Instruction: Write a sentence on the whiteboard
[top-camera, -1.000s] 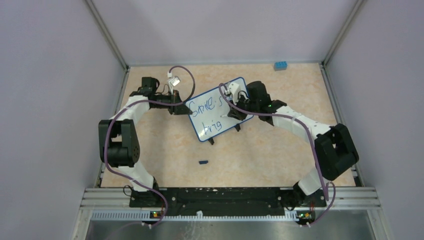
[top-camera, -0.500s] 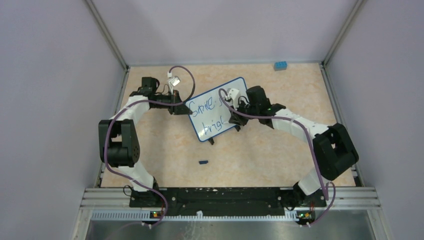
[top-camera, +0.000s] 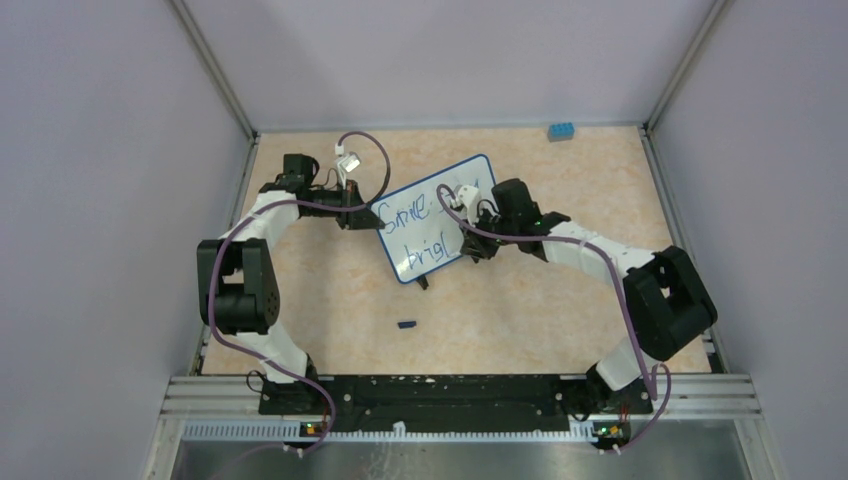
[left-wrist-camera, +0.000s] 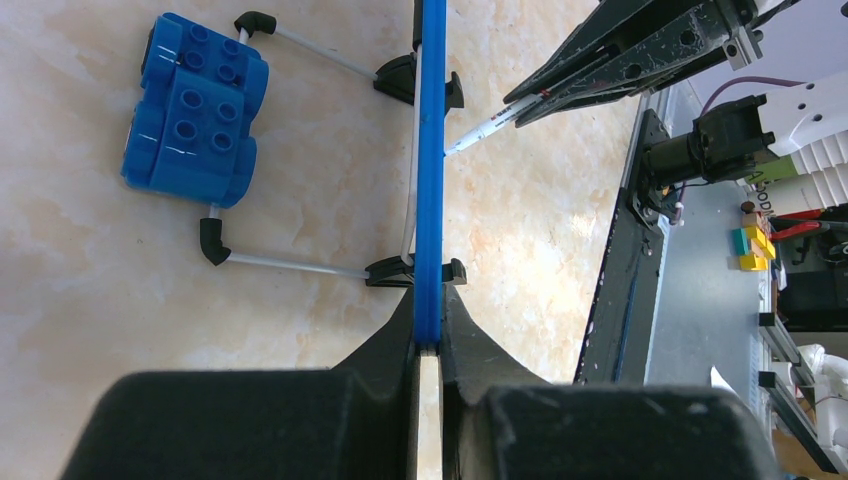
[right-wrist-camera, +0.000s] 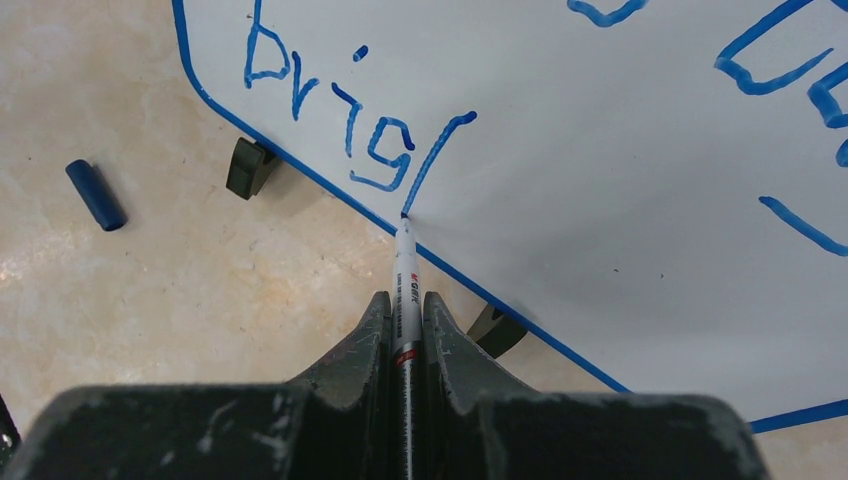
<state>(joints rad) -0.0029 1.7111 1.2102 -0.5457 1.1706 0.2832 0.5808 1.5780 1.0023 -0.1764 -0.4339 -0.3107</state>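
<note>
Two hands share the work here. My left hand (left-wrist-camera: 428, 340) is closed on the blue edge of the whiteboard (left-wrist-camera: 430, 150), which runs straight out ahead of its fingers. I judge this grip braces the board on its black feet (left-wrist-camera: 400, 272) against the pen's push. My right hand (right-wrist-camera: 404, 305) is clamped round a marker (right-wrist-camera: 405, 275). The barrel lies along the gap between the fingers, so the tip projects forward and meets the white face just ahead. The sentence (top-camera: 424, 254) reads "Smile s", partly hidden by my right arm, above "brig". A tall slanted stroke ends at the tip, probably the stem of an "h". Ahead and left of the right hand, the cap (right-wrist-camera: 96, 194) lies on the counter (right-wrist-camera: 150, 300). A blue brick (left-wrist-camera: 195, 110) sits ahead of the left hand, to the board's left.
</note>
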